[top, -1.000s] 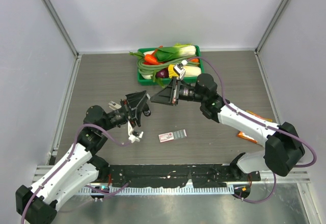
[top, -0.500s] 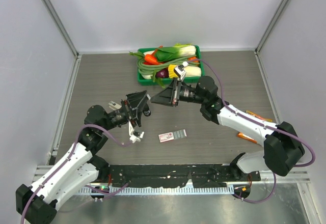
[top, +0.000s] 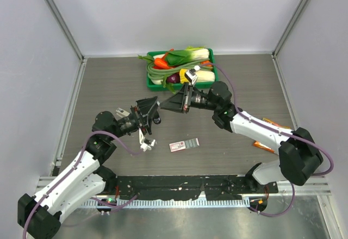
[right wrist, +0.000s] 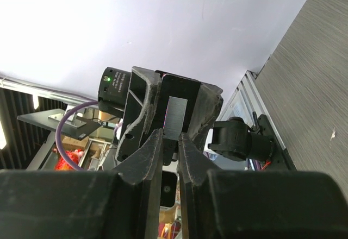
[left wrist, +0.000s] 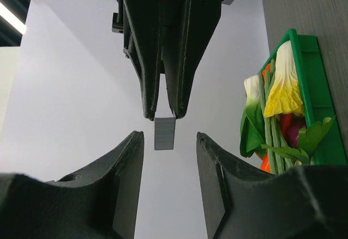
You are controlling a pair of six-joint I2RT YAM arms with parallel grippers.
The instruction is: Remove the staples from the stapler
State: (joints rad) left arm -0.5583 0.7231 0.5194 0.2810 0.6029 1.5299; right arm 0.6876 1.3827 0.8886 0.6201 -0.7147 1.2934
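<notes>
The right gripper (left wrist: pixel 165 114) pinches the staples (left wrist: pixel 165 133), one grey strip, in mid-air. The left gripper (left wrist: pixel 169 138) stands open either side of it. Unloading looks nearly done; only setting the strip down seems left.

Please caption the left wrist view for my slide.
Right hand holds out a staple strip towards the open left hand.
</notes>
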